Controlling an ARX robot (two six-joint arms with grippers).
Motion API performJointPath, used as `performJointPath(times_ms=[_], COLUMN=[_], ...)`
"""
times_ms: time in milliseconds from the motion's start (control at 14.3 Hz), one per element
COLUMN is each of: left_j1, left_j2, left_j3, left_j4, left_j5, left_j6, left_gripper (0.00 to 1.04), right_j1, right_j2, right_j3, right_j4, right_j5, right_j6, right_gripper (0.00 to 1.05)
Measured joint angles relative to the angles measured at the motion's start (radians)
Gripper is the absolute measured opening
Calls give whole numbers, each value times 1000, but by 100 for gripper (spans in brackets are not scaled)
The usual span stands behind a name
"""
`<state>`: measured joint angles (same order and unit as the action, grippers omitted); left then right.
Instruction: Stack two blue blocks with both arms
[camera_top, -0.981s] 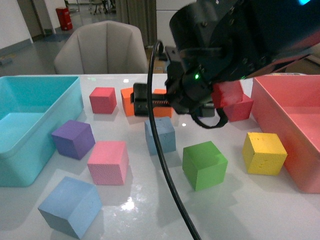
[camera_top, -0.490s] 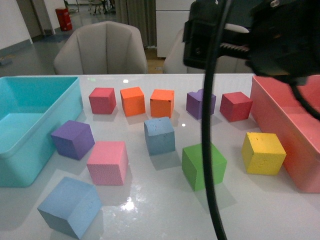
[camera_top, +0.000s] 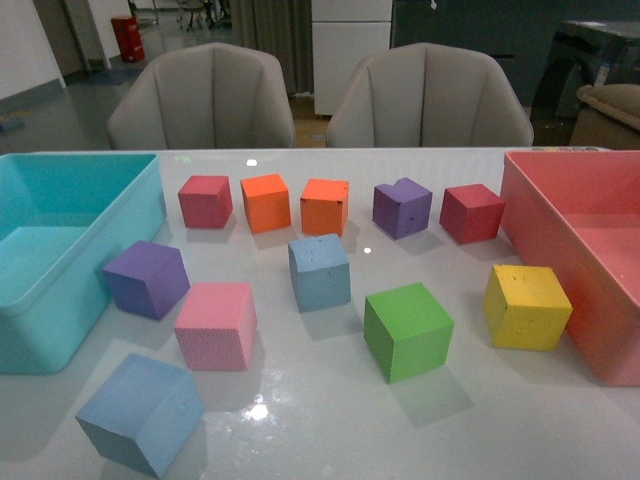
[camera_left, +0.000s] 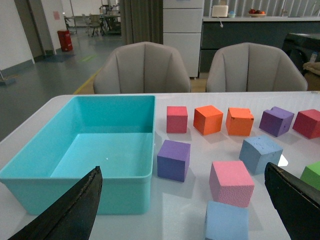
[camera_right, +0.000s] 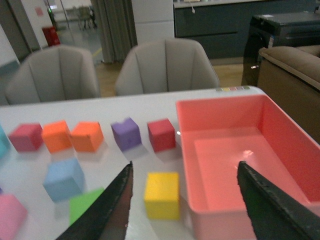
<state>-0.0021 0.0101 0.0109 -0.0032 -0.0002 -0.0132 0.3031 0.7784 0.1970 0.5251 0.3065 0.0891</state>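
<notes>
Blocks: we find the two blue blocks lying well apart on the white table (camera_top: 480, 420), neither one on the other.
Middle: one blue block (camera_top: 320, 270) sits upright at mid-table, with a green cube (camera_top: 405, 330) near it at 4 o'clock, a pink cube (camera_top: 215, 325) near it at 8 o'clock and an orange cube (camera_top: 325, 206) beyond it at 12 o'clock. We see bare table on every side of it.
Near left: the other blue block (camera_top: 140, 412) lies at 7 o'clock from the first, close to the table's near edge and turned corner-on. The pink cube is just beside it at 1 o'clock.
Left arm: the left gripper (camera_left: 182, 172) has its fingers spread wide with nothing held.
Right arm: the right gripper (camera_right: 184, 167) is only partly open, closing, and empty.
Edges: a turquoise bin (camera_top: 150, 205) walls the 9 o'clock side, with a purple cube (camera_top: 147, 278) near it. A pink bin (camera_top: 530, 215) walls the 3 o'clock side, with a yellow cube (camera_top: 528, 305) just beside it.
Room: we see the widest bare stretch at 5 o'clock, between the green cube and the near edge.
</notes>
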Motion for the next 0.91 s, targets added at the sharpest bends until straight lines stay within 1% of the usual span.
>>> performJointPath(times_ms=[70,140,280,350,420,490,630,700,911], left_j1=[0,0,0,0,0,0,0,0,0], left_j2=[0,0,0,0,0,0,0,0,0], left_j3=[0,0,0,0,0,0,0,0,0], left_j4=[0,0,0,0,0,0,0,0,0], left_j5=[0,0,0,0,0,0,0,0,0], left_j6=[0,0,0,0,0,0,0,0,0], left_gripper=[98,98,98,98,98,98,98,98,98], right_j1=[-84,-124,-160,-182,-233,-301,-303,-303,-303], right_j2=[-131,-210,-302,-327,-366,-397,-450,-467,-533], right_j3=[-73,-97,-101,-119,-141,-146,-154,-179,-185], right_j4=[-89,-110,-128,-154,-188,-200,-238,-217,-275], right_j5=[-75,-104,-167,-181,-248,-292,-306,-306,-306], right_j6=[-39,-58,-74,-84,-83,-84,-84,-84,-85], right_gripper=[49,38,12,1,2,2,2,2,2])
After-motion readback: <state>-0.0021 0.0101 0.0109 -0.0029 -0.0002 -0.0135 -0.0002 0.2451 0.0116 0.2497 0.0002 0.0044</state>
